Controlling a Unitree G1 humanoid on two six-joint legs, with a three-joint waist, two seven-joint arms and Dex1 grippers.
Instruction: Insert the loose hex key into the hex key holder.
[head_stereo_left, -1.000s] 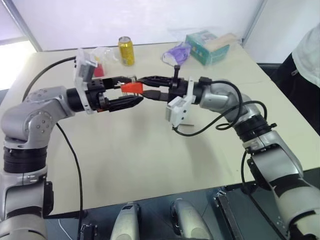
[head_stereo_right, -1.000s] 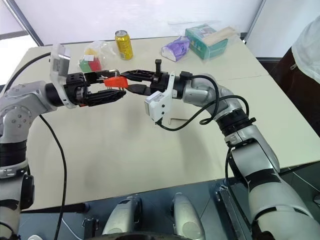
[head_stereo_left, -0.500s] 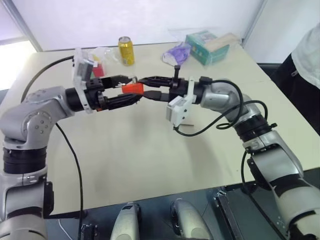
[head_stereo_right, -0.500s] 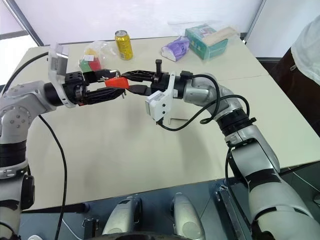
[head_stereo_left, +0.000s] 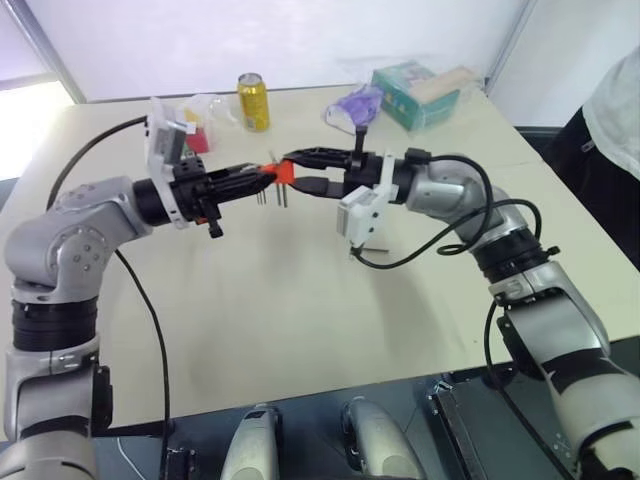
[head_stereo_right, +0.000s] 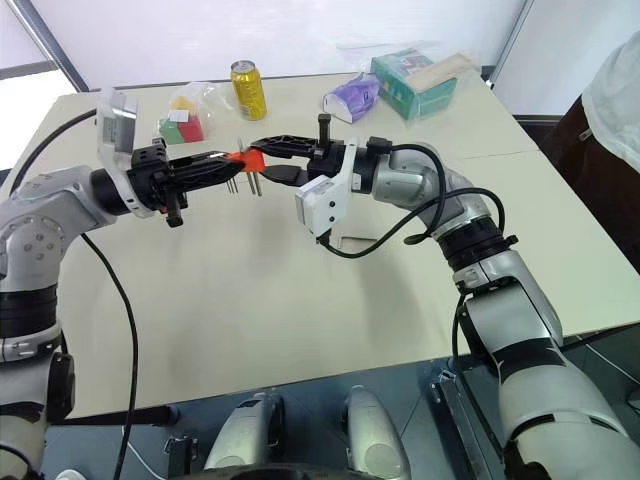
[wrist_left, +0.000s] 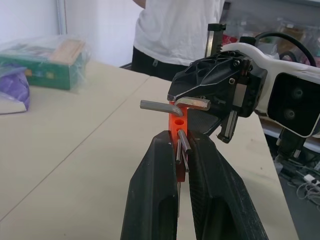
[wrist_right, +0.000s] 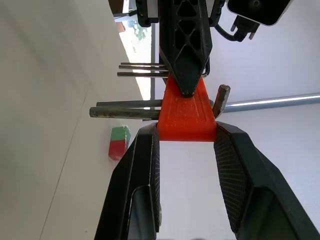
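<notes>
Now both hands, left hand (head_stereo_left: 262, 174) and right hand (head_stereo_left: 295, 168), pinch hex key holder (head_stereo_left: 281, 172).

A yellow can (head_stereo_left: 252, 101) is standing at the bench's (head_stereo_left: 300, 300) 11 o'clock. A purple packet (head_stereo_left: 352, 105) and a green box (head_stereo_left: 420, 92) are lying toward 1 o'clock. A person (head_stereo_left: 610, 140) is standing at 3 o'clock.

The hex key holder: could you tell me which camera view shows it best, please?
The right wrist view: the hex key holder sits large between the right gripper's fingers. The left wrist view shows a sliver; the eye views, a small orange patch.
</notes>
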